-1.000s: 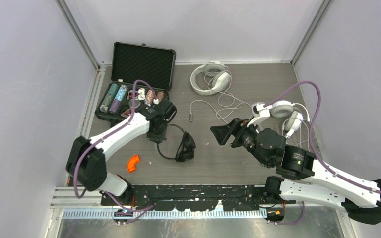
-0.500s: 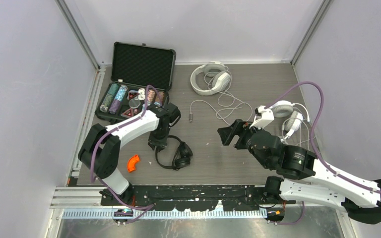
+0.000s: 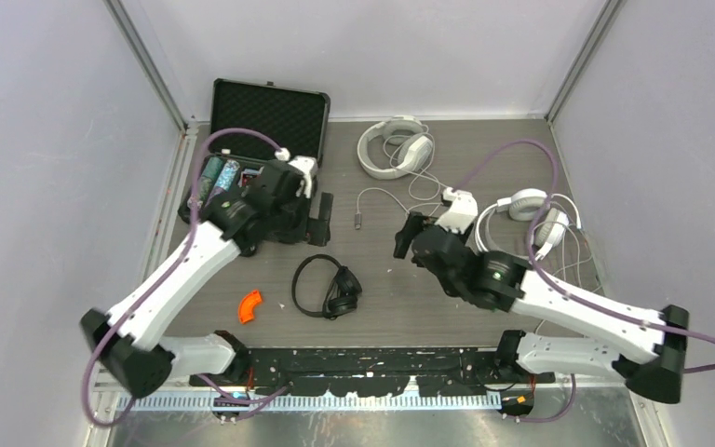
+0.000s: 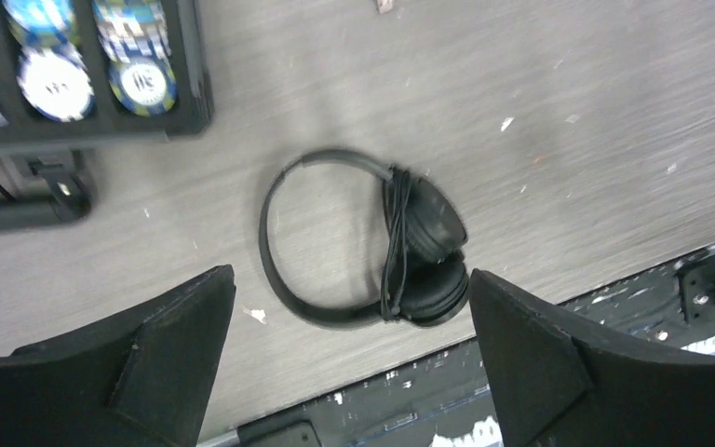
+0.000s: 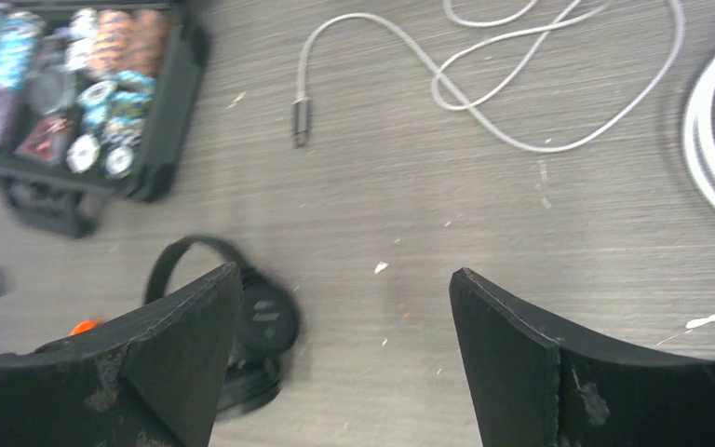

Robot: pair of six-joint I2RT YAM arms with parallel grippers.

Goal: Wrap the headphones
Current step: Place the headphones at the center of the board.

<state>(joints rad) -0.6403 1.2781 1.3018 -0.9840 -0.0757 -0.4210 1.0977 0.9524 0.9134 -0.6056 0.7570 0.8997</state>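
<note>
Black headphones [image 3: 342, 294] lie untouched on grey table [image 3: 382, 312].

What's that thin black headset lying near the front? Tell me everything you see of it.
The slim black plastic on-ear headphones lie flat on the grey wood-grain table, near its front edge. A thin headband loops round to two small round cups lying side by side. The thin black cord is wound in tight turns beside the cups. Only the table touches them.
</note>
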